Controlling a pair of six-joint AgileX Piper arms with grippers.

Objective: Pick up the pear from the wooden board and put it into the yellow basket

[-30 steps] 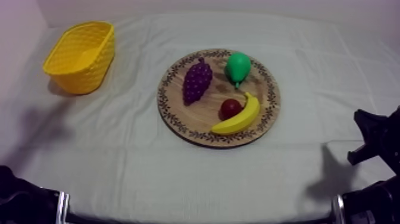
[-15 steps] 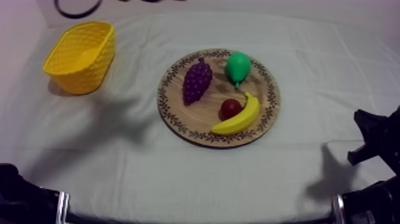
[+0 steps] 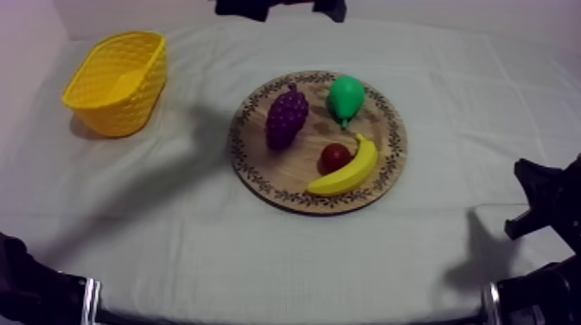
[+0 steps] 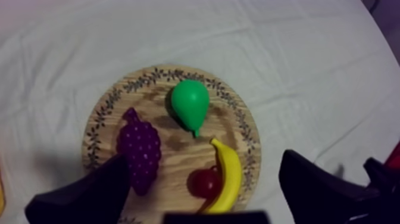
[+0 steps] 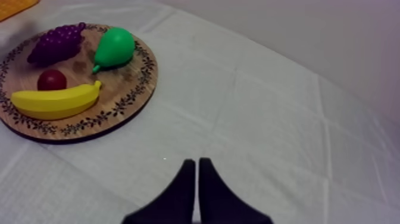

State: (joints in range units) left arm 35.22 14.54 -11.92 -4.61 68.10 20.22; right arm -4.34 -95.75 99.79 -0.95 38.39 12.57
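Pear (image 4: 190, 104): green, smooth, teardrop-shaped, lying on board (image 4: 156, 75) beside grapes (image 4: 140, 149), narrow tip toward banana (image 4: 229, 179). Left gripper (image 4: 205, 161) spread wide above board, empty. Right gripper (image 5: 196, 164) pinched together, off board.

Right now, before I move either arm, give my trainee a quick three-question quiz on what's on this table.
1. True or false: the pear lies on the wooden board.
2. Pick one: the right hand is A) open, B) shut on nothing, C) shut on the pear.
3. Fill in: the wooden board holds ___ pieces of toy fruit.

Key: 1 true; 2 B; 3 four.
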